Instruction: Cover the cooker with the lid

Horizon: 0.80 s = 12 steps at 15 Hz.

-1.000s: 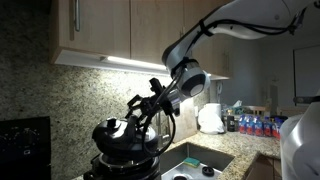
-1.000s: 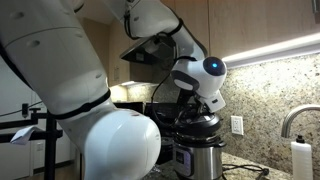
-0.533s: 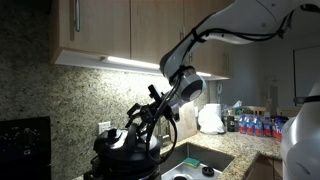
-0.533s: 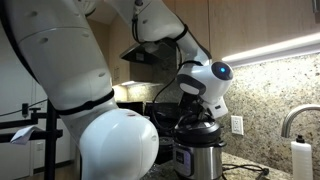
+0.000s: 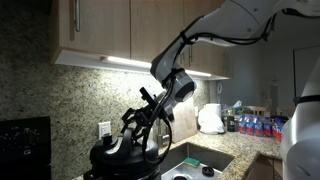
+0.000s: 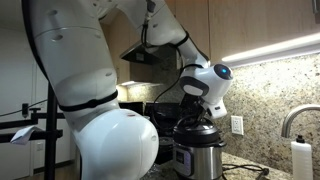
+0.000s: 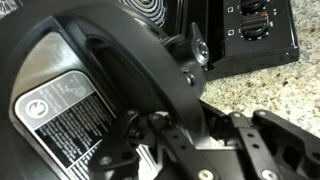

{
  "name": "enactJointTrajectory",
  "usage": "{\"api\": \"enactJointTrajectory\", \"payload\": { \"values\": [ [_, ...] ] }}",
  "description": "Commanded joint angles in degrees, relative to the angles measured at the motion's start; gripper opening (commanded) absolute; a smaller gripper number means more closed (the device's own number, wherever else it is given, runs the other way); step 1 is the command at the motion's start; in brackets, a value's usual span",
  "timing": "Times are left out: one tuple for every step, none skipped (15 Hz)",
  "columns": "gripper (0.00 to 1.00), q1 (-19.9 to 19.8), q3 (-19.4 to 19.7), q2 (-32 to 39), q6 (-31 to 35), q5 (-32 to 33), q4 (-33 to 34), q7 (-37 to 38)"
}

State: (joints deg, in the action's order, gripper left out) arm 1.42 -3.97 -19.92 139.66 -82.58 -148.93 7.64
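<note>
The black domed lid [image 5: 118,150] hangs in my gripper [image 5: 138,128], low over the cooker [image 5: 122,172] at the counter's left. In an exterior view the lid [image 6: 198,128] sits at or just above the cooker [image 6: 197,158], whose steel body and front panel show; I cannot tell whether they touch. In the wrist view the lid [image 7: 90,60] fills the left side, with a printed label on it. My gripper [image 7: 200,135] is shut on the lid's raised handle. The cooker's inner pot is hidden under the lid.
A black stove [image 5: 22,145] [image 7: 250,30] stands beside the cooker on the granite counter [image 7: 275,85]. A steel sink [image 5: 200,165] lies on the cooker's other side, with a faucet [image 6: 296,118] and soap bottle [image 6: 301,160]. Wall cabinets [image 5: 100,30] hang overhead.
My gripper has moved down and toward the stove side with the lid, bringing it from above the cooker to right over its rim.
</note>
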Motion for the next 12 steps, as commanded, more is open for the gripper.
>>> {"api": "enactJointTrajectory", "payload": {
  "values": [
    [0.01, -0.73, 0.83, 4.24, -2.40, 0.62, 3.37, 2.15],
    [0.01, -0.62, 1.02, 5.57, -2.79, 0.65, 3.99, 1.98],
    [0.01, -0.60, 1.21, 6.29, -3.28, 0.47, 4.44, 2.03],
    [0.01, -0.48, 1.02, 6.99, -3.12, 0.46, 4.63, 2.26],
    [0.01, -0.29, 0.74, 7.48, -2.86, 0.51, 4.69, 2.58],
    [0.01, 0.03, 0.26, 7.69, -2.24, 0.92, 4.80, 3.13],
    [0.01, 0.16, 0.14, 7.75, -2.12, 1.21, 4.90, 3.36],
    [0.01, 0.50, -0.52, 7.50, -1.01, 1.56, 4.72, 3.43],
    [0.01, 0.60, -0.76, 7.43, -0.70, 1.91, 4.66, 3.46],
    [0.01, 0.80, -1.31, 7.13, 0.42, 2.06, 4.26, 3.18],
    [0.01, 0.88, -1.49, 6.94, 0.71, 2.15, 4.06, 2.80],
    [0.01, 0.96, -1.84, 6.61, 1.46, 2.32, 3.68, 2.51]
  ]
}}
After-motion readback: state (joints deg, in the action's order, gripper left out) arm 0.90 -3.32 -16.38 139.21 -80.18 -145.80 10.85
